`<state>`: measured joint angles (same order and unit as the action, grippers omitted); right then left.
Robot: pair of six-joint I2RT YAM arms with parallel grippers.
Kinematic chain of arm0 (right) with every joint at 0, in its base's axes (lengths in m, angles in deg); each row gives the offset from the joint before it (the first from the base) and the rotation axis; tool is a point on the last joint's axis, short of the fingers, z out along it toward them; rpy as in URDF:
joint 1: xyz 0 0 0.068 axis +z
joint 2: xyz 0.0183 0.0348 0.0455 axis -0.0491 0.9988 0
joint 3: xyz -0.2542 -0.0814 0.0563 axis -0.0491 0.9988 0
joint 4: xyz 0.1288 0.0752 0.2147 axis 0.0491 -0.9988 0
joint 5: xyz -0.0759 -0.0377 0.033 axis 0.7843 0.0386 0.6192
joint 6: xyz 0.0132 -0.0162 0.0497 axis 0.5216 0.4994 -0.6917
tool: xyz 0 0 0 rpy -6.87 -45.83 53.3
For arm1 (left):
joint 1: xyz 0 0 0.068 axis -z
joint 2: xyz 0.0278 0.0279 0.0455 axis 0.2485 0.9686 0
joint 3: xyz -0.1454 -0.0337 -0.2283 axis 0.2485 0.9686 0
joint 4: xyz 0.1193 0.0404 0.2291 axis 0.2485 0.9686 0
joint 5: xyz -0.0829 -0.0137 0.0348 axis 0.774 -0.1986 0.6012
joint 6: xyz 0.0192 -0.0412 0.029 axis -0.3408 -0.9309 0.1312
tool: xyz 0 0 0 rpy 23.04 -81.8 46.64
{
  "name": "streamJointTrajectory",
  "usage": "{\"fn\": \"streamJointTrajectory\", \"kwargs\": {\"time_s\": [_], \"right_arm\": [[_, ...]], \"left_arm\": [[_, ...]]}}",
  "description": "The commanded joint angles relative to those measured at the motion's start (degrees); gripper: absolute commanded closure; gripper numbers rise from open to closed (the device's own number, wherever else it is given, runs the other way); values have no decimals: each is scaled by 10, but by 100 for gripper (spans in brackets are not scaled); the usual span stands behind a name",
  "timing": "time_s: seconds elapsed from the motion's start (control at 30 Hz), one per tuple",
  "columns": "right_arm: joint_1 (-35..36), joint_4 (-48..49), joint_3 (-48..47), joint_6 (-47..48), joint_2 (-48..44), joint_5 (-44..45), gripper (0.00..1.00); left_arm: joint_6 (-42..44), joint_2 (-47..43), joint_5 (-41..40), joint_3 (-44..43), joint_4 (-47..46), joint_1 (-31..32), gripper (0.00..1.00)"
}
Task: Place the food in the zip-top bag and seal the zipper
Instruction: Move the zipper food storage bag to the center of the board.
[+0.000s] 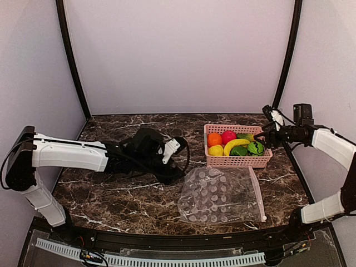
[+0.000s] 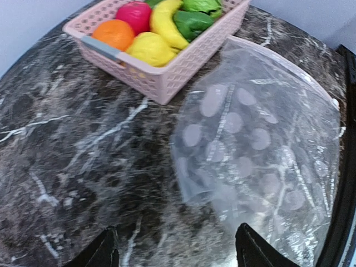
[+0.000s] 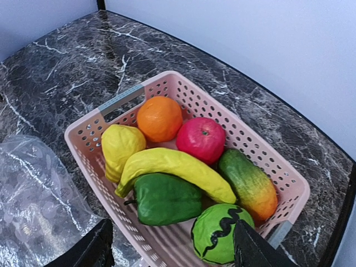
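The food lies in a pink slotted basket (image 1: pixel 236 162): a banana (image 3: pixel 178 167), a lemon (image 3: pixel 119 147), an orange (image 3: pixel 160 118), a red round fruit (image 3: pixel 202 139), a green pepper (image 3: pixel 167 199), a green striped ball (image 3: pixel 219 233) and a green-orange mango piece (image 3: pixel 250 183). The zip-top bag (image 1: pixel 222 194) lies flat and empty on the marble in front of the basket, its zipper (image 1: pixel 258 194) along the right edge. My left gripper (image 1: pixel 177 169) hovers open just left of the bag (image 2: pixel 261 144). My right gripper (image 1: pixel 266 137) hangs open over the basket's right end, holding nothing.
The dark marble table (image 1: pixel 111 194) is bounded by white walls at the back and sides. The basket (image 2: pixel 167 78) stands at the back right, close to the bag's far edge. Black frame posts (image 1: pixel 72 61) rise at both back corners.
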<state>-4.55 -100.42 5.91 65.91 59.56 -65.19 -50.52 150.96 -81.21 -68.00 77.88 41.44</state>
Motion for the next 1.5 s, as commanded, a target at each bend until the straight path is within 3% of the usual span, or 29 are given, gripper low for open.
{"fn": "streamJointTrajectory", "kwargs": {"time_s": [0.0,0.27,0.43,0.67,0.93,1.23,1.47], "right_arm": [[5,-18,24,49,-6,-64,30],[12,-24,30,54,0,-100,31],[13,-25,34,58,4,-105,31],[42,-29,32,64,20,-106,31],[48,-32,30,68,27,-101,32],[49,-35,31,74,28,-97,32],[49,-38,31,78,33,-93,32]], "left_arm": [[-90,50,79,-43,1,35,29],[-175,130,131,-111,74,51,32],[-208,162,135,-138,95,51,49],[-226,169,70,-144,123,49,78],[-207,134,18,-128,155,37,99],[-131,44,-30,-51,217,-44,99],[-52,7,-72,-15,277,-73,99]]}}
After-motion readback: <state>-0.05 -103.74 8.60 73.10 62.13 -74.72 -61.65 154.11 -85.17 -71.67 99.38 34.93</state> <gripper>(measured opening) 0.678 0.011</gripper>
